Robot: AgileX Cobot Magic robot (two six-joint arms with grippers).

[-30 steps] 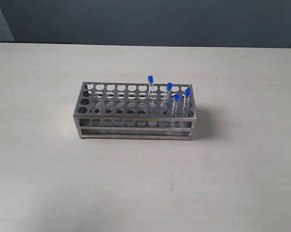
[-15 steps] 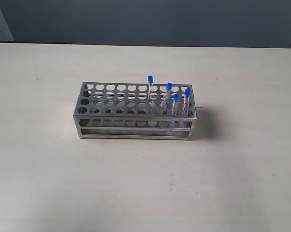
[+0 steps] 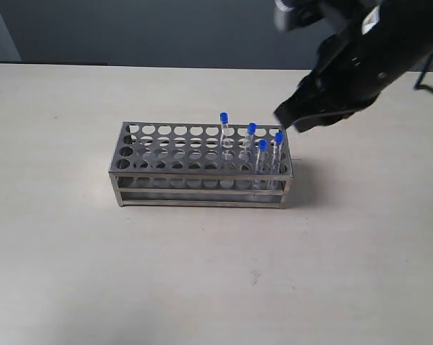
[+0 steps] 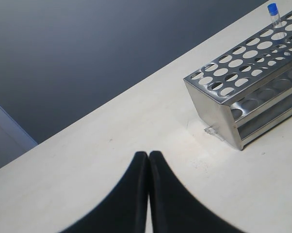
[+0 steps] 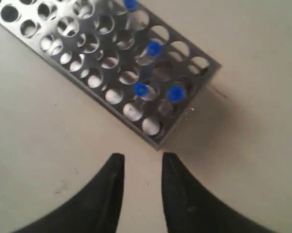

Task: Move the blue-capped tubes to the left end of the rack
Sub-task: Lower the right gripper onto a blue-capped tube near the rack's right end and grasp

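The rack (image 3: 198, 189) stood mid-worktop (image 3: 202, 280); the four tubes (image 3: 262, 146) sat in holes at its right end; the right gripper (image 5: 142, 158) hung near that end.

I seem to be working in a lab-style test room: a metal test-tube rack (image 3: 202, 169) holding blue-capped tubes (image 3: 262, 146) stands on a plain pale tabletop (image 3: 202, 280) before a flat dark grey-blue wall (image 3: 166, 32).
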